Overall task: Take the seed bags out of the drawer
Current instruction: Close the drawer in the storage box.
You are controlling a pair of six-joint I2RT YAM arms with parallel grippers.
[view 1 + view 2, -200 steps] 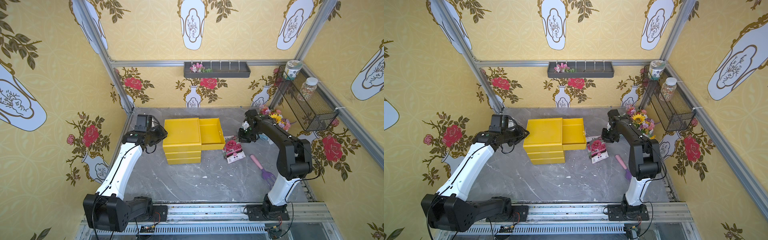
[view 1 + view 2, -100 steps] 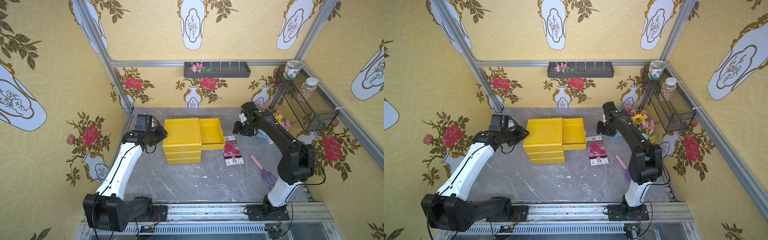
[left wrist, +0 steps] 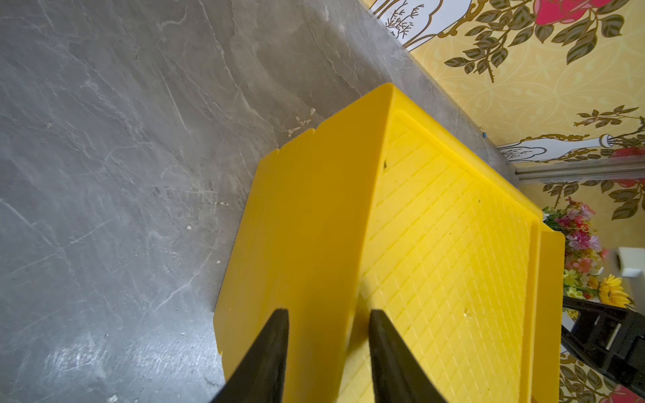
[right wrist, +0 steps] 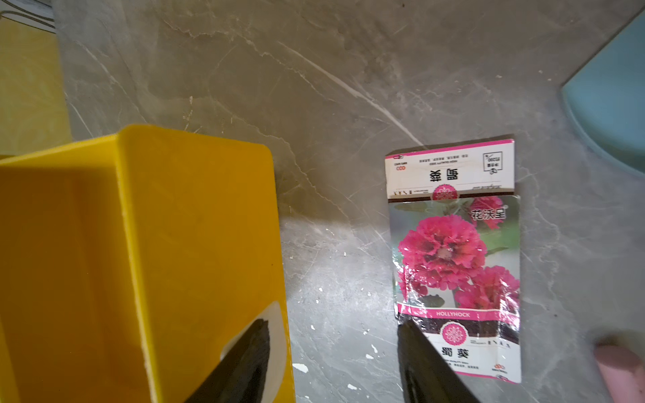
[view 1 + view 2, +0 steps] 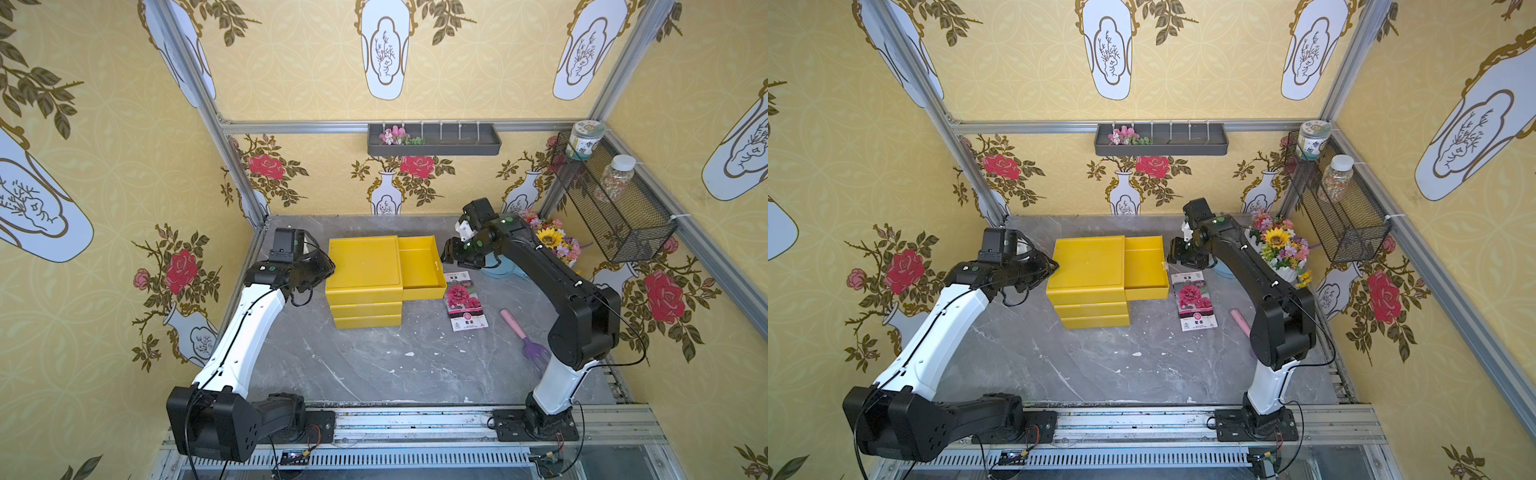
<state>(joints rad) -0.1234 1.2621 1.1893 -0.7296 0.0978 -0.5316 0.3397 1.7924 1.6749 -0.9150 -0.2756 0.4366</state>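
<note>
Seed bags (image 5: 462, 301) lie flat on the surface, out of the drawer (image 5: 417, 262), just beside its front wall, toward the right edge; one bag partly covers the other; the drawer looks empty from above, so you may be almost done. Your right claw (image 4: 333, 324) hangs wide and empty, one finger over the drawer's front wall, one over the bags; drop it now and that finger could bump the wall and shove the drawer box (image 5: 363, 262). Your left claw (image 3: 328, 314) is narrow, resting at the box's top edge; if that claw slips, the box may slide into the bags.
</note>
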